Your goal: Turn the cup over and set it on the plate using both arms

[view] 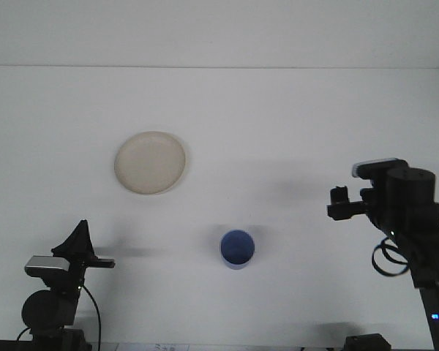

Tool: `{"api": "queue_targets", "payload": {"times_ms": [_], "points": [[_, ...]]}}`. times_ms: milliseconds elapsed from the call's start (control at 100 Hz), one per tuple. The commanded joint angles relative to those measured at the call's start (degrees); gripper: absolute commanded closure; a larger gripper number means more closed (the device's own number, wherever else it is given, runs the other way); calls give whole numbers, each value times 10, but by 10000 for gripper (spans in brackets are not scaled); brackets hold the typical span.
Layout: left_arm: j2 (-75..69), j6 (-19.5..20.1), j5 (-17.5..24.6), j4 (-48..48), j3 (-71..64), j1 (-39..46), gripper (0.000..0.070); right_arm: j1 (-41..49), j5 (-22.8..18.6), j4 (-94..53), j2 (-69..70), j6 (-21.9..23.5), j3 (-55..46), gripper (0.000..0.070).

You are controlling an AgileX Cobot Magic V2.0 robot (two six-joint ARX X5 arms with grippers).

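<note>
Standing mouth-up, seemingly: cup (237, 249), plate (150, 162) apart.

Your blue cup (237, 249) upright, mouth up, plate (151, 162) at its ten o'clock, right gripper (342, 207) well apart at two o'clock

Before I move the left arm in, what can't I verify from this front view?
- Right gripper: fingers open or shut, too small and dark.
- Left gripper: fingers edge-on, state unreadable.
- Cup: base contact with table hidden by its own wall.
- Plate: rim depth washed out.
</note>
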Motion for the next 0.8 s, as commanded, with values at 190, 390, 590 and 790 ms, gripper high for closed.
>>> {"api": "queue_targets", "payload": {"times_ms": [190, 390, 590, 790], "points": [[0, 0, 1, 6, -10, 0, 688, -15, -1, 114, -174, 22, -150, 361], [0, 0, 1, 6, -10, 0, 688, -15, 44, 147, -256, 26, -209, 700], [0, -74, 1, -3, 13, 0, 688, -15, 55, 150, -261, 27, -209, 700], [55, -114, 1, -137, 164, 0, 688, -15, 55, 150, -256, 27, -209, 700]]}}
